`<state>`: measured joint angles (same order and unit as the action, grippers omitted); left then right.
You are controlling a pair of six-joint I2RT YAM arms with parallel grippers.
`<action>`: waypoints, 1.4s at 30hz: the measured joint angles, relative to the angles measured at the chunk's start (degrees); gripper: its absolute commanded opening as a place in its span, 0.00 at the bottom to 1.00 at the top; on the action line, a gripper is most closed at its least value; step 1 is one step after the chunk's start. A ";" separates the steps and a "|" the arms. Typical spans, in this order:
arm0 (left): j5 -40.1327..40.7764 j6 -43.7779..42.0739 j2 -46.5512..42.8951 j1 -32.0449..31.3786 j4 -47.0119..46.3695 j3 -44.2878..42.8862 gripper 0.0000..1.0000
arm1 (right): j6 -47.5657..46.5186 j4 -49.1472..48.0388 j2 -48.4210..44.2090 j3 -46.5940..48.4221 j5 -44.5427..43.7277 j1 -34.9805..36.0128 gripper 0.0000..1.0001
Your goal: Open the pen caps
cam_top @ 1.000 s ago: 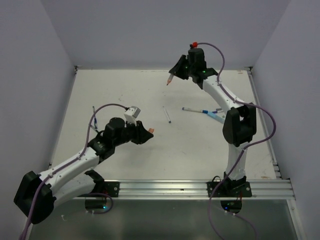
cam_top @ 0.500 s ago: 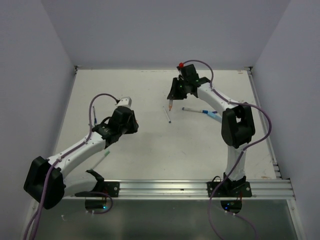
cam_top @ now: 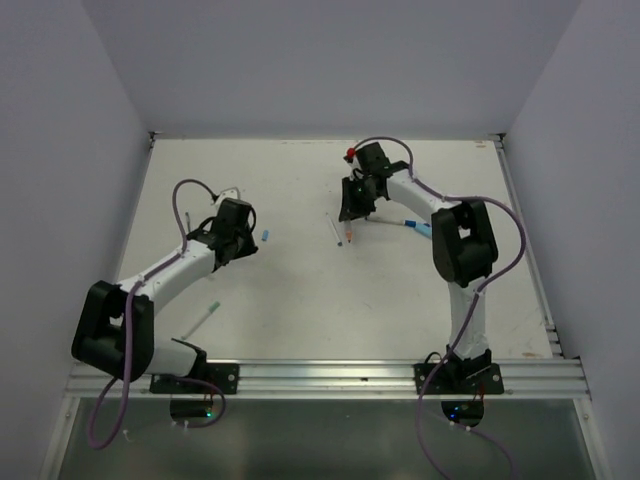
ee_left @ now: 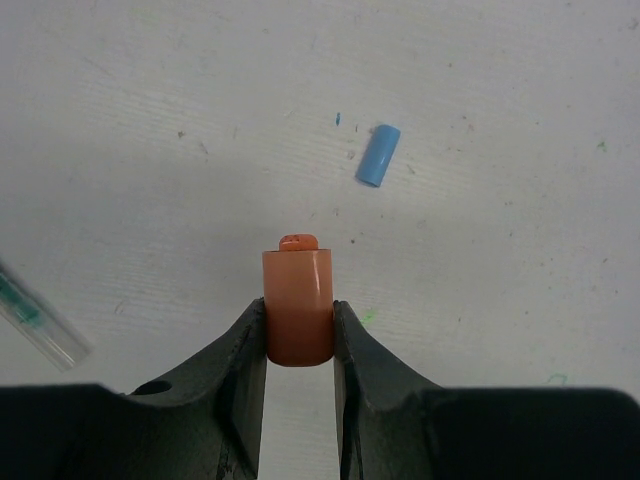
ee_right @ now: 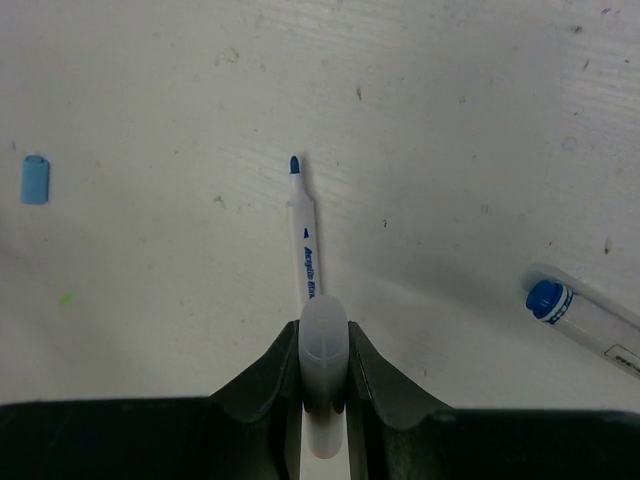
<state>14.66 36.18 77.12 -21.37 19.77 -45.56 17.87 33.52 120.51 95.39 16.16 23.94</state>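
The loose cap (ee_left: 378, 155) lies on the table (cam_top: 300, 300) between the left gripper (ee_left: 298, 320) and the uncapped pen (ee_right: 306, 245).

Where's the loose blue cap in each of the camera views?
Top external: the blue cap lies on the table, left of centre, beside the left arm's end.
Left wrist: upper right of centre, beyond the pinched orange cap.
Right wrist: at the far left edge, above mid-height.
Shared landmark: the uncapped blue-tipped pen lies right of the cap in the top and right wrist views; it is not in the left wrist view.
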 measured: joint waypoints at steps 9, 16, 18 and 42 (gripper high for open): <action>1.66 -3.04 8.33 0.72 -0.33 -4.55 0.00 | -3.17 0.96 4.74 1.44 0.46 0.00 0.00; 2.27 -4.92 15.41 1.25 -1.16 -9.33 0.01 | -3.17 0.79 6.80 2.40 1.55 0.00 0.07; 2.34 -5.68 17.03 1.62 -1.33 -9.75 0.02 | -3.17 0.66 6.84 2.40 1.60 0.00 0.08; -0.07 -7.19 21.22 3.87 -5.73 -9.92 0.53 | -1.18 -3.74 5.35 -1.05 4.94 0.00 0.47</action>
<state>14.59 28.99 98.35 -17.50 14.04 -55.48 16.69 29.78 125.86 94.35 21.10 23.94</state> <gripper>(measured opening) 0.478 0.448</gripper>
